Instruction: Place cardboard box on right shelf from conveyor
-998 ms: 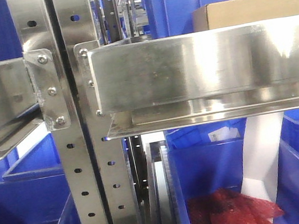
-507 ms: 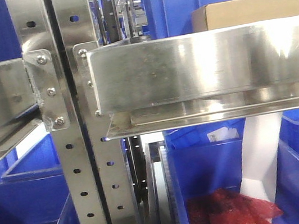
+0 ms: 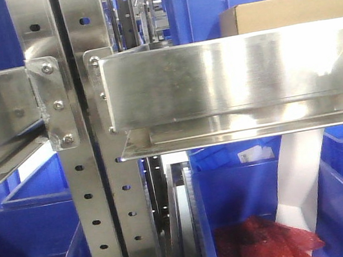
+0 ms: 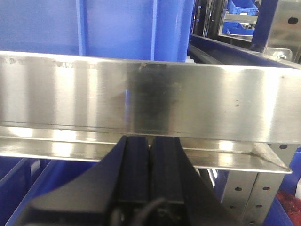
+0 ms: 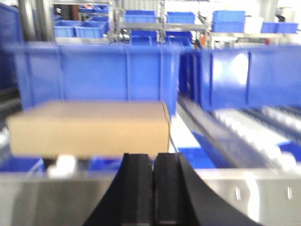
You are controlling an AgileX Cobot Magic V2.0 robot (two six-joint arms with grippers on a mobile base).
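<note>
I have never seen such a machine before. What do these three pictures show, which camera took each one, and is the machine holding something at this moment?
This is a robot with two arms. One picture comes from a front camera looking at a rack: the shiny steel right shelf runs right from perforated uprights, and a tan cardboard box sits on it. Blue bins stand below, one holding red packets.

The other two pictures come from cameras on the wrists. The black shape at the bottom of each is that arm's end effector. The left end effector is shut and holds nothing, facing a steel shelf lip. The right end effector is also shut and holds nothing, with the box resting just beyond it.
</note>
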